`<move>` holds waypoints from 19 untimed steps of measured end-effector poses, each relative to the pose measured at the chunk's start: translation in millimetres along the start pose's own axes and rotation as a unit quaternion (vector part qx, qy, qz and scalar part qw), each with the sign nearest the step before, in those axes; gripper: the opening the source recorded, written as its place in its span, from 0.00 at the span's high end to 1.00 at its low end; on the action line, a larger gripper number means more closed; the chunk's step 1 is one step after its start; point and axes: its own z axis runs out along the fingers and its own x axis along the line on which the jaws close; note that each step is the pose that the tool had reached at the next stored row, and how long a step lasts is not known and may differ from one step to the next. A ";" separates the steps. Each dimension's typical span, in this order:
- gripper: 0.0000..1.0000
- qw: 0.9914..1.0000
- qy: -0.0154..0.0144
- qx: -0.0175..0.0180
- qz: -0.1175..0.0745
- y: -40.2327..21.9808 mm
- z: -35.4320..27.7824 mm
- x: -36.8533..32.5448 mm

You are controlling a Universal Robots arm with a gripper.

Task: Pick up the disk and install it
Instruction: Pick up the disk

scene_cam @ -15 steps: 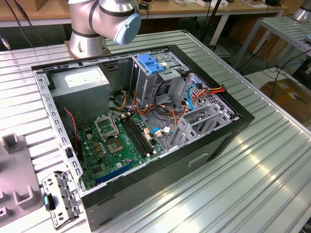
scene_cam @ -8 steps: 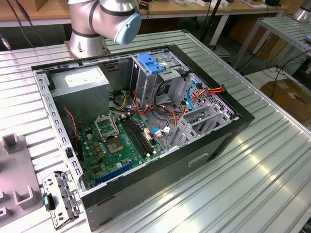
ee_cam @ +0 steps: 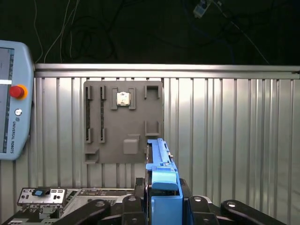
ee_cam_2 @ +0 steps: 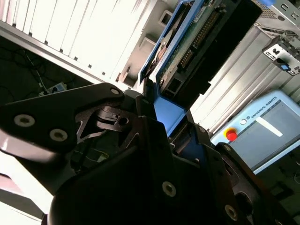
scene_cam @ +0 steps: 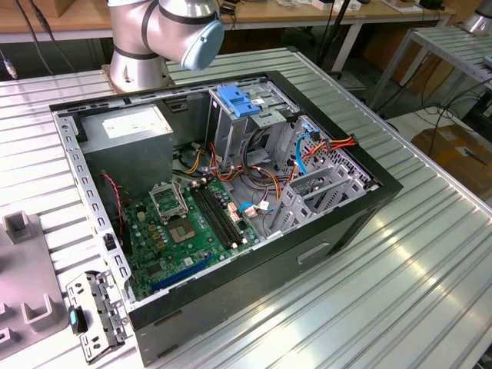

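Black metal pincer point(ee_cam: 162, 199) clamps the flat, blue-framed disk point(ee_cam: 158, 152) edge-on, with a ribbed aluminium bench point(ee_cam: 234, 140) and a grey slotted fixture plate point(ee_cam: 110, 136) beyond.

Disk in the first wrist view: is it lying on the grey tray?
No, the disk is held edge-on between the jaws of the gripper, apart from the grey tray behind it.
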 end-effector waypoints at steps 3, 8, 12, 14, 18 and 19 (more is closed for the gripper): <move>0.63 1.000 0.000 0.000 0.000 -4.8 0.8 0.3; 0.63 1.000 0.002 0.007 0.000 -7.1 3.7 1.5; 0.63 1.000 0.002 0.008 0.000 -8.9 6.6 14.1; 0.63 1.000 0.002 0.008 0.000 -9.7 7.4 19.2; 0.63 1.000 0.002 0.008 0.000 -16.8 8.2 23.4; 0.63 1.000 0.002 0.008 0.000 -20.9 8.4 23.5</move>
